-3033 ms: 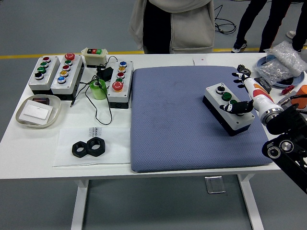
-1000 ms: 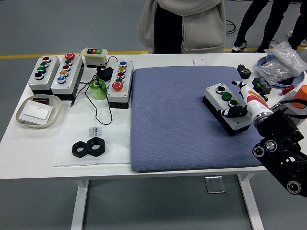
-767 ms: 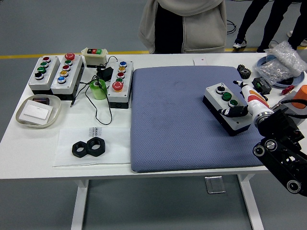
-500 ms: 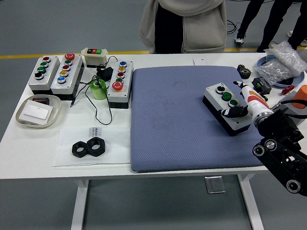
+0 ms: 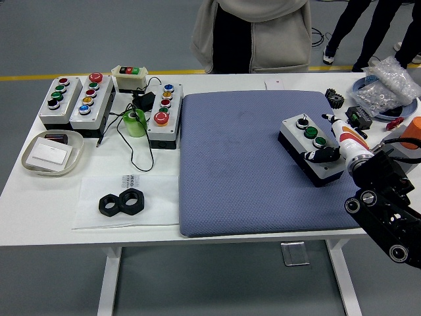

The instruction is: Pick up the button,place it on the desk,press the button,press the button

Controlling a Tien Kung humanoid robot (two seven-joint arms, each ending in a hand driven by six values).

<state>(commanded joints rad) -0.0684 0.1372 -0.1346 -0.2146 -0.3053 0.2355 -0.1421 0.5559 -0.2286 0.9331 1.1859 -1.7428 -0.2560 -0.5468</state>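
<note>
One hand rests on the button box

You see the right hand (image 5: 327, 148) with its fingers curled over the near end of the three-button control box (image 5: 312, 149), which sits on the blue mat (image 5: 243, 164) at the right of the white surface (image 5: 39, 197). Its third button is hidden under the fingers. No writing on the box is legible. A person (image 5: 253, 33) stands at the far side, cut off by the frame.

A workshop or test lab: grey floor with a yellow line (image 5: 79, 76), a white surface (image 5: 39, 197) carrying push-button control boxes (image 5: 75, 100), large hex nuts (image 5: 122, 202), bagged hardware (image 5: 388, 89).
</note>
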